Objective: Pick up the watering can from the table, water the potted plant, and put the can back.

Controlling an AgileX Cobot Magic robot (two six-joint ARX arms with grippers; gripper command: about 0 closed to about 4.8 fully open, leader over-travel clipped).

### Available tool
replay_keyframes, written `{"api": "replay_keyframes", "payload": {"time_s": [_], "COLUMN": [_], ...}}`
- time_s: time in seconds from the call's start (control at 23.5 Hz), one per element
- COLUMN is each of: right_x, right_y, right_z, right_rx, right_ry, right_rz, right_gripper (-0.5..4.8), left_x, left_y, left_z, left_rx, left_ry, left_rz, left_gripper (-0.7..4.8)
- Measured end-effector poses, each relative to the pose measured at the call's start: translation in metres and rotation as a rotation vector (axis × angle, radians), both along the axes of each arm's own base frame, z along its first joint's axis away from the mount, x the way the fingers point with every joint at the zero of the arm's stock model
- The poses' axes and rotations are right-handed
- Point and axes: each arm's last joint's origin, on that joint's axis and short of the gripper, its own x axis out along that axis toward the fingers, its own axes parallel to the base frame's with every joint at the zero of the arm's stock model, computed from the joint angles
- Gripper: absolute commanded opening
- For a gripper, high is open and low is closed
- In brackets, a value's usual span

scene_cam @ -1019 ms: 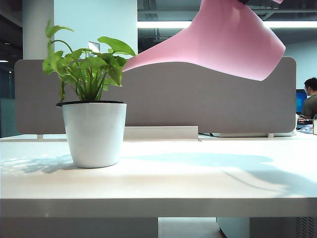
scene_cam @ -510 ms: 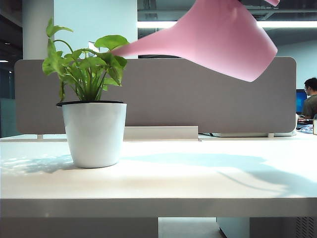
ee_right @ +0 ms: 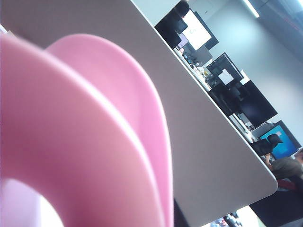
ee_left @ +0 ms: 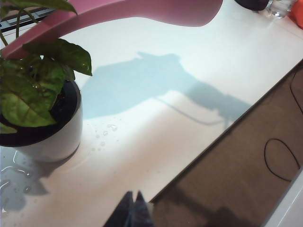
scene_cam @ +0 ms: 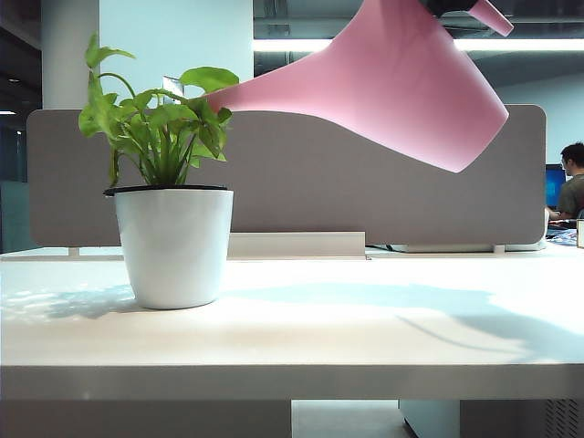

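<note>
Exterior view: the tall smooth pink plastic watering can (scene_cam: 401, 87) hangs in the air up at the top right, tipped over so its long spout slants left and reaches the leaves of the small bright-green potted plant in its glossy white round pot (scene_cam: 173, 245). The pot stands on the left of the wide white surface (scene_cam: 365, 319), grey rounded partition panel (scene_cam: 365, 192) behind it. A dark bit sits at the can's top edge, too little to make out, so the right pincer isn't really visible here.

Left wrist view: the left pincer (ee_left: 133, 210) hovers over the near edge of the surface (ee_left: 165, 109), well apart from the plant (ee_left: 35, 94), its dark fingertips pressed together on nothing. The pink can (ee_left: 142, 9) arches overhead, and water droplets (ee_left: 106, 132) lie just beside the pot.

Right wrist view: pretty much all pink can (ee_right: 80, 137) right up against the lens, the panel (ee_right: 189, 127) beyond it; can't tell how the right pincer's fingers sit
</note>
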Motion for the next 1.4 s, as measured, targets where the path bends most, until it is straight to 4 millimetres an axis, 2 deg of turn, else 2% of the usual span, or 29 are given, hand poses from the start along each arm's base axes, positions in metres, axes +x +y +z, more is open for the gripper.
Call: {"api": "replay_keyframes", "payload": {"time_s": [0.55, 1.02, 1.15, 1.23, 1.4], "right_x": [0.000, 0.000, 0.000, 0.000, 0.001], "right_y": [-0.001, -0.001, -0.001, -0.001, -0.002], "right_z": [0.002, 0.004, 0.005, 0.002, -0.012], "right_rx": [-0.186, -0.191, -0.144, -0.022, 0.092], "right_ry": [-0.052, -0.079, -0.073, -0.030, 0.030], "right_rz": [-0.021, -0.023, -0.024, -0.027, -0.034], "right_gripper": [-0.01, -0.01, -0.01, -0.01, -0.02], "left_x": [0.000, 0.000, 0.000, 0.000, 0.000], "left_y": [0.000, 0.000, 0.000, 0.000, 0.000], "left_z": [0.000, 0.000, 0.000, 0.000, 0.000], "left_rx": [0.000, 0.000, 0.000, 0.000, 0.000], "left_ry": [0.000, 0.000, 0.000, 0.000, 0.000], "left_rz": [0.000, 0.000, 0.000, 0.000, 0.000], "left_gripper": [0.03, 0.03, 0.03, 0.03, 0.03]}}
